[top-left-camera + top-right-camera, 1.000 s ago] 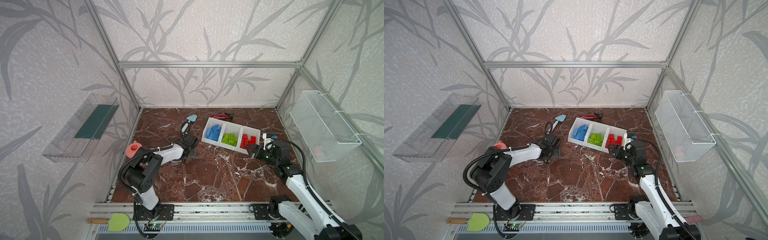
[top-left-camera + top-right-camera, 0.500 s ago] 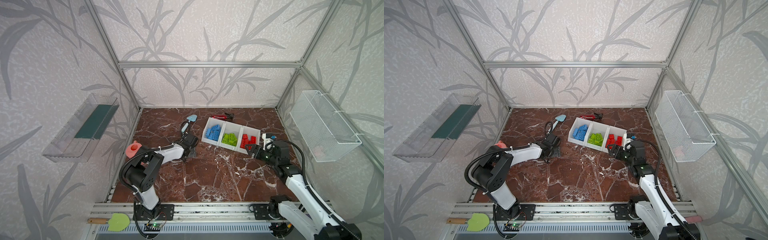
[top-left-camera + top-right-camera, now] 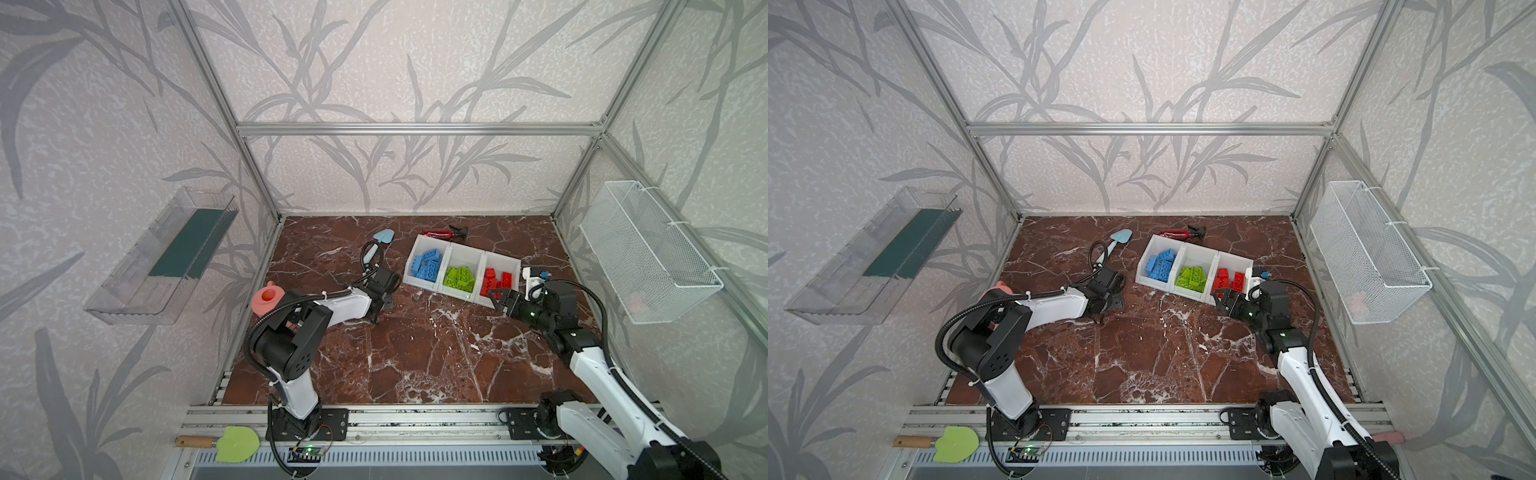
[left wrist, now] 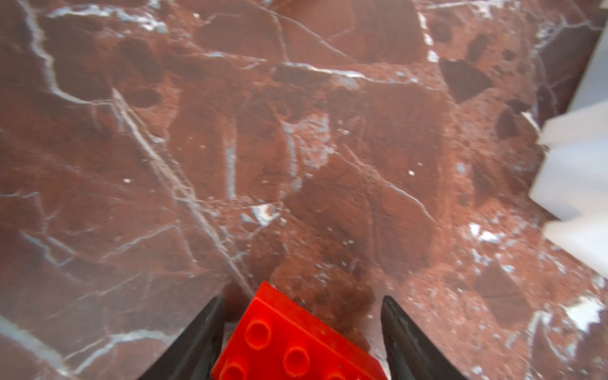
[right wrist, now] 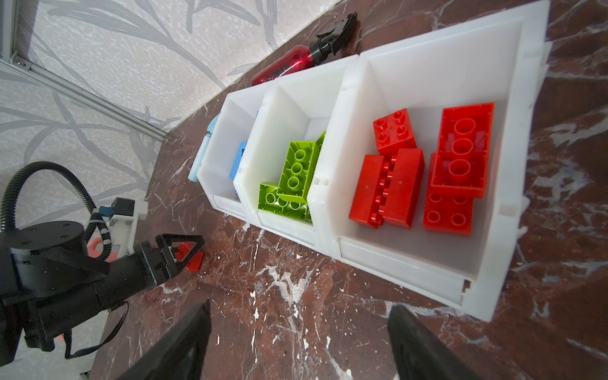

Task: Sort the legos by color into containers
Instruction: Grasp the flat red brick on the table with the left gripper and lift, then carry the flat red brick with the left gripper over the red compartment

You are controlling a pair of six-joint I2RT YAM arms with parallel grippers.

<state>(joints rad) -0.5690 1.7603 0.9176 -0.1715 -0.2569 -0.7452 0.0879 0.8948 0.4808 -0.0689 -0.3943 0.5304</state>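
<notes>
A red lego (image 4: 289, 345) lies studs-up on the marble table between the fingers of my left gripper (image 4: 301, 299). The jaws have closed on it and touch it at both ends. The right wrist view shows the same red lego (image 5: 190, 258) behind that left gripper (image 5: 184, 253). The three white containers (image 3: 482, 259) hold blue legos (image 3: 426, 266), green legos (image 3: 459, 278) and red legos (image 3: 496, 282), one colour each. My right gripper (image 3: 498, 297) hovers open and empty just in front of the red container (image 5: 404, 263).
A red spray bottle (image 3: 444, 232) lies behind the containers and a light blue trowel (image 3: 382, 237) to their left. A wire basket (image 3: 648, 253) hangs on the right wall, a clear tray (image 3: 166, 257) on the left wall. A pink object (image 3: 268, 297) sits behind the left arm.
The left gripper's jaws have narrowed around the red lego and the arm has shifted slightly. The right arm has hardly moved.
</notes>
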